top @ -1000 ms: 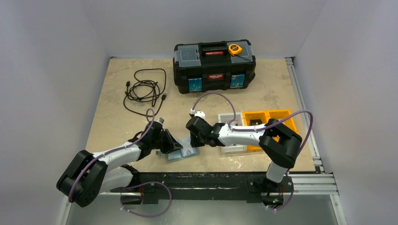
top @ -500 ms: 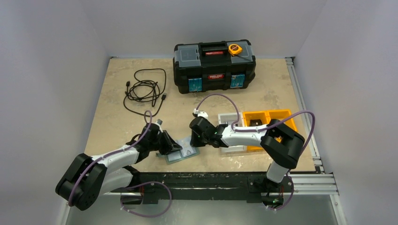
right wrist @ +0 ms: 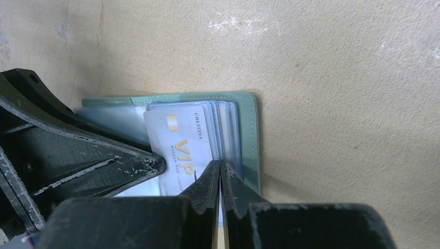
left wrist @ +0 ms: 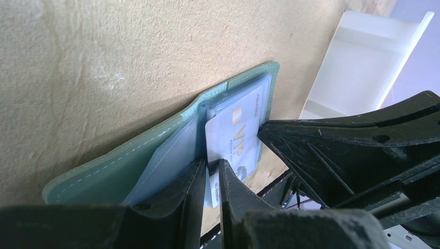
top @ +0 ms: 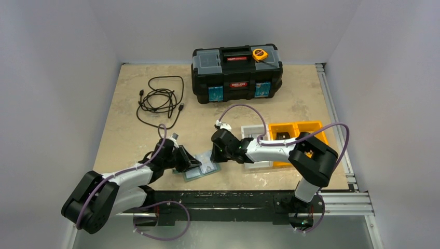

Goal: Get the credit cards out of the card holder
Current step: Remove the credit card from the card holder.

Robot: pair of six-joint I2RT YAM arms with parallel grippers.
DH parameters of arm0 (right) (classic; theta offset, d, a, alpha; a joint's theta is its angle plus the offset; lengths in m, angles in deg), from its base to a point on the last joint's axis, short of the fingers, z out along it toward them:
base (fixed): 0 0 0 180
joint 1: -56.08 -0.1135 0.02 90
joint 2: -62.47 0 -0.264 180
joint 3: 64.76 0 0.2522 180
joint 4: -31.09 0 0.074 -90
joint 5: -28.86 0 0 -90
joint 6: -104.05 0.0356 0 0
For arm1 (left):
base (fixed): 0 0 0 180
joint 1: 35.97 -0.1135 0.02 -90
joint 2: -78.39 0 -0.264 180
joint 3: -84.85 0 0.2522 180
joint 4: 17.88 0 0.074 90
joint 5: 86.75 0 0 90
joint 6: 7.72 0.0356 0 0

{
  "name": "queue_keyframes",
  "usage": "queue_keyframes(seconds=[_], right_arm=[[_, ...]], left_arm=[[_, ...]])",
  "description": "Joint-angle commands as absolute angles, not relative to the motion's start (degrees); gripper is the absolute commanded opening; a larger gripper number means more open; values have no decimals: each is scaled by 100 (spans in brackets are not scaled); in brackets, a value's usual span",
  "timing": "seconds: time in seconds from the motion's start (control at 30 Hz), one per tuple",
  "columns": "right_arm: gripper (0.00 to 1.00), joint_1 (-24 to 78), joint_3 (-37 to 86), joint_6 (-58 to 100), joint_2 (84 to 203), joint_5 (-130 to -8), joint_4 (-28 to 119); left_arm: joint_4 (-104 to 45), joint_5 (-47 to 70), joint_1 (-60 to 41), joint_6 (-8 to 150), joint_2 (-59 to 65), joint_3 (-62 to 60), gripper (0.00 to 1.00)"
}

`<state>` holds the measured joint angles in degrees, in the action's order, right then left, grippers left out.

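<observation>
Its fingers slightly apart at a corner of the pale VIP credit card (left wrist: 236, 132), the left gripper (left wrist: 210, 174) has not yet drawn it from the open card holder (left wrist: 119, 161) just ahead of its tips; the right gripper (right wrist: 220, 174), pressed together, bears down on the same holder; past it, an orange bin (top: 307, 128) holds something dark, unidentifiable

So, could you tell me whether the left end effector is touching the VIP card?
Touching. The left wrist view shows the left end effector touching an edge of the VIP card with its fingers slightly apart.
</observation>
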<state>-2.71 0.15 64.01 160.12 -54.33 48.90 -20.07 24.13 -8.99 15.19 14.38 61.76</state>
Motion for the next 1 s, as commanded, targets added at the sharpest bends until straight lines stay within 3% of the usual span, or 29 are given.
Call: queue_keyframes(seconds=[0.0,0.23,0.53,0.8,0.97], right_arm=[[0,-204,-413,6257,16429,-5190,6008],[0,-168,-467,6265,16433,-5197,5993],[0,-167,-463,6240,16503,-5295,5928],[0,-167,-416,6195,16528,-5326,5926],[0,-155,-389,6204,16539,-5229,5997]], left_arm=[[-1947,2444,-963,1490,1540,6421,17],[-1852,2424,-1020,1446,1695,6649,19],[-1540,2512,-1031,1441,1365,6523,10],[-1105,2673,-1031,1367,990,6452,11],[-1178,2657,-1031,1338,994,6450,0]])
